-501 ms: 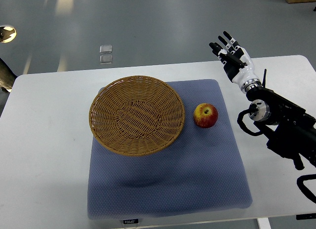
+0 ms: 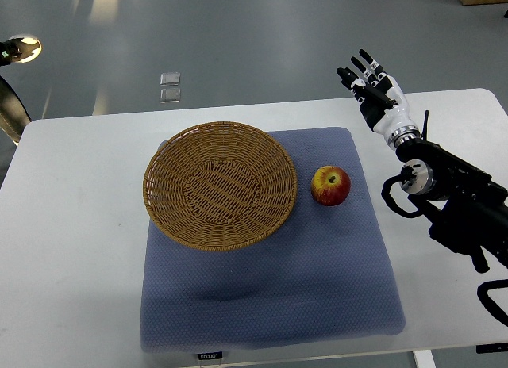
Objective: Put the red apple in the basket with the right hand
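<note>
Top view. Apple (image 2: pixel 330 185): on blue mat (image 2: pixel 270 289), just right of basket (image 2: pixel 220 185), not touching. Judged firm, smooth, roundish, moderately light; best cupped around its widest part from above. Right hand (image 2: pixel 371 86): raised over far counter (image 2: pixel 71 249) edge, well apart from apple, fingers spread, empty.

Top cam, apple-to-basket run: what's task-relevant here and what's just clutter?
Task-relevant:
- red apple, on the blue mat, beside the basket
- wicker basket, nothing in it
- right hand, fingers spread, holding nothing, beyond the apple

Just there:
- blue mat
- white table
- small clear pieces on the floor
</note>
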`<state>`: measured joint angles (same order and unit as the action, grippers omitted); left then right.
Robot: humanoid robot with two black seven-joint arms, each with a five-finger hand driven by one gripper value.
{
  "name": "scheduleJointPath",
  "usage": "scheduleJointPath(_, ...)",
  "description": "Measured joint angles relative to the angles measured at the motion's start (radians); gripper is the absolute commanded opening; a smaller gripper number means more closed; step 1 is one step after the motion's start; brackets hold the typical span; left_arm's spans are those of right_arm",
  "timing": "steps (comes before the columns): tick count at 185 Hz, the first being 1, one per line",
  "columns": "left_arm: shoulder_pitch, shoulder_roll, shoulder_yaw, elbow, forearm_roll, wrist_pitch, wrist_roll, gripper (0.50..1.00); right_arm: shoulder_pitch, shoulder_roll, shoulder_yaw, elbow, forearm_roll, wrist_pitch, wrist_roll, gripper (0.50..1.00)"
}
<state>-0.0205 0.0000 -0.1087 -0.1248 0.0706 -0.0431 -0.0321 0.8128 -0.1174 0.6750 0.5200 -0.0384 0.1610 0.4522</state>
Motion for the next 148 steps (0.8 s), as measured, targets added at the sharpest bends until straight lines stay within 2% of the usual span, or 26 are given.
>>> scheduleJointPath(148,0.001,0.0,0.001,0.001,0.0,0.0,0.0,1.0,0.023,-0.007,-0.002,-0.002,0.0,-0.021,-0.001,0.921)
